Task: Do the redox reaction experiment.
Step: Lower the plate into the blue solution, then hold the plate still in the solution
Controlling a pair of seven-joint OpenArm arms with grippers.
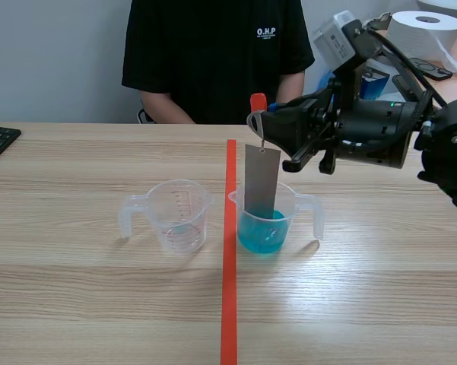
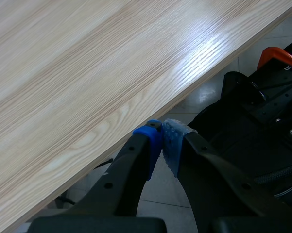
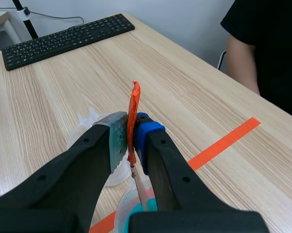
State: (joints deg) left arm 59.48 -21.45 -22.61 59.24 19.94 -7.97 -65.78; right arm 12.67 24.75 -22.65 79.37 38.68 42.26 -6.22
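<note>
Scene view shows grey strip [image 1: 261,182] hanging; right jaws clamp clip [image 1: 258,99], left together.

Bright, even light is given from overhead. Soft, short shadows are cast on the table [image 1: 99,304] beside the empty cup [image 1: 179,217] and the cup of blue liquid [image 1: 270,224]. In the left wrist view a white glare is seen on the table near its edge; the floor [image 2: 204,97] below is dimmer
</note>
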